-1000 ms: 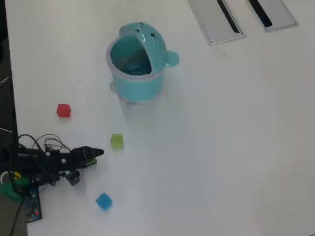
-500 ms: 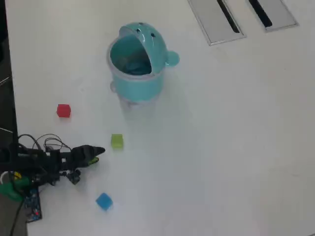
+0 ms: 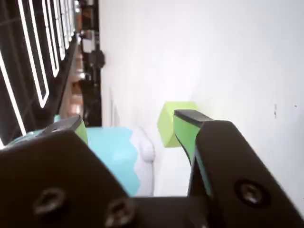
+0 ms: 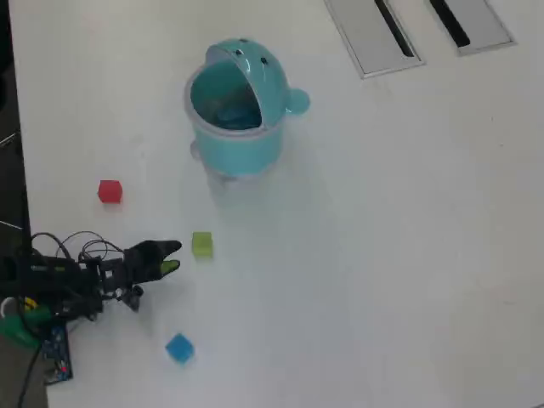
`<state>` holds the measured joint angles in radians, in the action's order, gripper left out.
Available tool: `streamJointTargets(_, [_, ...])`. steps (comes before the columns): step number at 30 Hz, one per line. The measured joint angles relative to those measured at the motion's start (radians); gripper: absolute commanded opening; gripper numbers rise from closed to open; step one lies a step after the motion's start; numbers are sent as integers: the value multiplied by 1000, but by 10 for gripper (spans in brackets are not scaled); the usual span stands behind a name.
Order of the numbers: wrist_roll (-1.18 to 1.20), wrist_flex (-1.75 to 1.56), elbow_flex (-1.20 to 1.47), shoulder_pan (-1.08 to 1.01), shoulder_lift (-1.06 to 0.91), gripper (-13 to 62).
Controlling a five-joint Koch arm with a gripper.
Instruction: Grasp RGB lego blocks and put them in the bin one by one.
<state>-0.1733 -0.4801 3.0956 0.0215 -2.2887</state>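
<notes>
In the overhead view the teal whale-shaped bin stands at the back with its lid tipped open. On the white table lie three lego blocks: red, yellow-green and blue. My gripper is open at the left, its tips a short way left of the yellow-green block and apart from it. In the wrist view the gripper shows nothing between its jaws. The yellow-green block sits just beyond the right jaw's tip, and the bin is blurred farther off.
Two grey slotted panels are set into the table at the back right. The table's dark left edge runs beside the arm. Cables and a circuit board lie at the lower left.
The gripper has closed its jaws a little and edged slightly toward the yellow-green block. The blocks and the bin have not moved.
</notes>
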Motion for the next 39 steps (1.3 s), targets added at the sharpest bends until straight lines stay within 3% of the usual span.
streamJointTargets(12, [-225, -222, 0, 126, 0, 330])
streamJointTargets(22, [-566, -453, 0, 347, 0, 319])
streamJointTargets(39, [-841, -465, 0, 623, 0, 320])
